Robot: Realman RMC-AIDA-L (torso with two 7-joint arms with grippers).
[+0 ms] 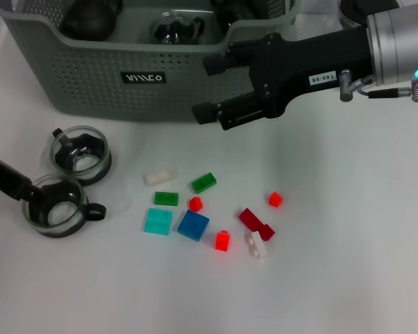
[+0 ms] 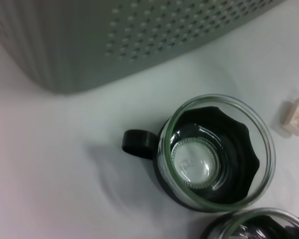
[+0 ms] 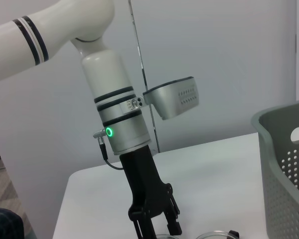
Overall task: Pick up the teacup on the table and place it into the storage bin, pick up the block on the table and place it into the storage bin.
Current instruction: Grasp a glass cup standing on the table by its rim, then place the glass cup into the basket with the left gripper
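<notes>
Teacups sit left on the surface: the left tool dips into the near teacup, its grip unclear. Lift it straight, clearing the far teacup, toward the storage bin. The right tool hovers open, empty.

Right gripper hangs open, its arm stretched level; left gripper points down, low.

White table fills the foreground; beyond it, toward 9 o'clock, a plain grey-white wall.
</notes>
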